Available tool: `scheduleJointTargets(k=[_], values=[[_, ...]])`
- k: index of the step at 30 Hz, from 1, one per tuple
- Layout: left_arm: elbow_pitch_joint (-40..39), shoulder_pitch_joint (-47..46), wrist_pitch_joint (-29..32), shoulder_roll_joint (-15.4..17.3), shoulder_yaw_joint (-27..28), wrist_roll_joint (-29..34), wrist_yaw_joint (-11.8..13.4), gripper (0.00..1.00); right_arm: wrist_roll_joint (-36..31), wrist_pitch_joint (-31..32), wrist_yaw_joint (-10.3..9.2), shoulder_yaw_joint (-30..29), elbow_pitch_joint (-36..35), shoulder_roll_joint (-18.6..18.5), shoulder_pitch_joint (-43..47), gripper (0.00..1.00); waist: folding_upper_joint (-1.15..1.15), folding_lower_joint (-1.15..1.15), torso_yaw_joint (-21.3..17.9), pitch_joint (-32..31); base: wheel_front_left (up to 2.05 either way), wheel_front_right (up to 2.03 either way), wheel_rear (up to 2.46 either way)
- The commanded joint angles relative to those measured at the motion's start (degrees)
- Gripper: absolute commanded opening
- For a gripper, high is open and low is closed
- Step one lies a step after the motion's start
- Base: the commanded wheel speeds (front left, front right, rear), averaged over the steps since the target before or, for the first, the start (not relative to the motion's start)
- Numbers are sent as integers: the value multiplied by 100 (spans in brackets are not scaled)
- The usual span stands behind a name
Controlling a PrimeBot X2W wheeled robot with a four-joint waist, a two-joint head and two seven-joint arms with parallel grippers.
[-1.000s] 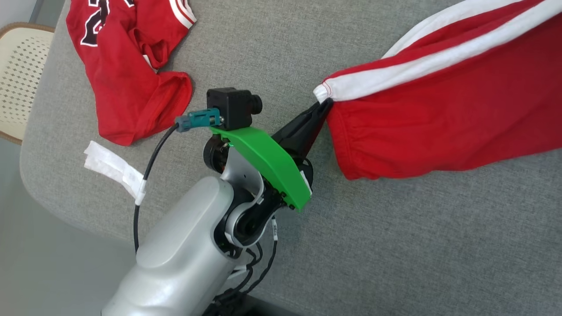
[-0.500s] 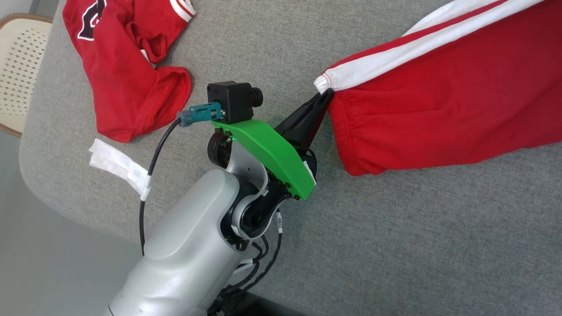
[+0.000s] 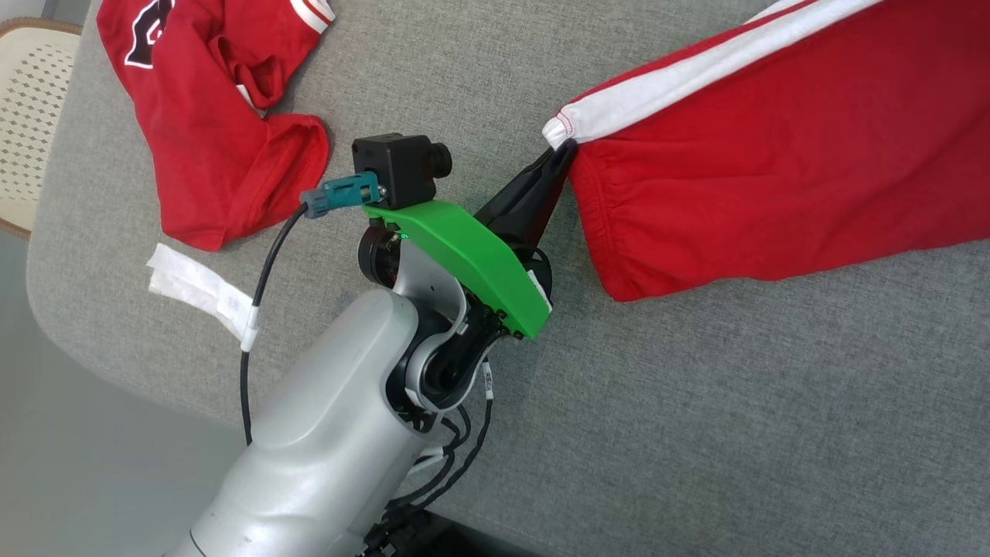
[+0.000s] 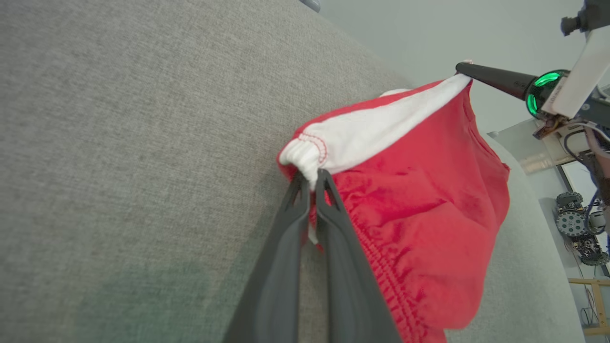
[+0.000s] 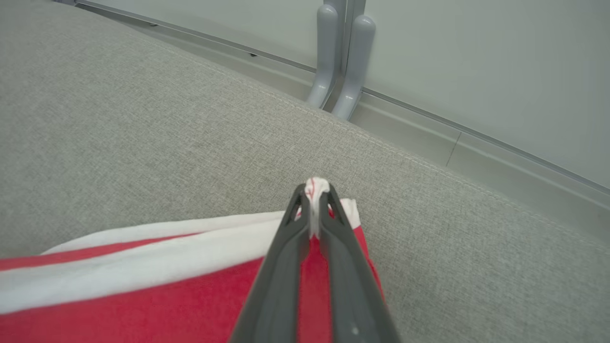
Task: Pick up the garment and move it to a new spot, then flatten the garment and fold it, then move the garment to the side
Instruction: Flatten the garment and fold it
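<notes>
Nothing much moved over the last second; head view drifted slightly, probably camera; left gripper (image 3: pixel 562 151) and right gripper (image 5: pixel 314 190) both clamped on corners of red garment (image 3: pixel 773 186), stretched between them over grey table (image 3: pixel 696 433); pick-up done; flatten, fold, move-aside pending.

You've got the garment (image 3: pixel 773 170) over the table (image 3: pixel 696 425), strung between both arms. Left end effector (image 3: pixel 560 153) is clamped on the garment's left corner. Right end effector (image 5: pixel 314 190) is clamped on the garment's opposite corner. Jersey (image 3: pixel 209 131) lies on the table well left of the garment. Paper strip (image 3: pixel 197 290) is also left of the garment, nearer the robot than the jersey. Chair (image 3: pixel 31 116) is farthest left of the garment, beyond the table edge.
</notes>
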Motion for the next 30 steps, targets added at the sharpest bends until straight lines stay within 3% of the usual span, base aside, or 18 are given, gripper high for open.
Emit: scheduleJointTargets(k=[1, 3, 4, 5, 6, 7, 8, 14, 21, 25, 30], values=[[8, -32, -30, 16, 17, -12, 14, 0, -29, -73, 1, 34, 57, -14, -58, 0, 0, 0, 4, 0, 0, 0, 0], [13, -15, 16, 16, -24, -25, -12, 0, -36, -127, 0, 76, 133, 12, -77, 0, 0, 0, -1, 7, 0, 0, 0], [11, -3, 33, 18, -33, -36, -23, 0, -46, -184, 0, 67, 171, 40, -105, 15, 0, 0, -8, 13, 0, 0, 0], [5, -1, 30, 30, -26, -25, -10, 2, -62, -212, 0, 57, 201, 66, -128, 47, 0, 0, -16, 20, 0, 0, 0], [-2, 1, 9, 45, -15, -9, 12, 27, -63, -241, 0, 75, 230, 110, -136, 100, 0, 0, -33, 30, 0, 0, 0], [-12, 14, 1, 61, -5, -3, 26, 51, -64, -244, 0, 95, 252, 135, -141, 100, 0, 0, -52, 38, 0, 0, 0], [-19, 17, -5, 91, -6, 27, 41, 100, -61, -250, 0, 110, 256, 140, -152, 100, 0, 0, -68, 44, 0, 0, 0], [-213, 147, -207, 452, -22, 410, 272, 100, 87, -82, 0, 245, -8, -21, -252, 100, 0, 0, -248, -37, 0, 0, 0], [-1030, 607, -851, 899, -34, 1053, 645, 100, 267, 1156, 1, 758, -473, -564, -40, 100, 0, 0, -405, -146, 0, 0, 0], [-1272, 910, -1392, 875, 13, 1376, 952, 100, 188, 1545, 0, 787, -602, -750, 160, 100, 0, 0, -351, -64, 0, 0, 0], [-1163, 1154, -1772, 754, 59, 1716, 1181, 100, 5, 1733, 0, 627, -498, -691, 440, 100, 0, 0, -217, 20, 0, 0, 0]])
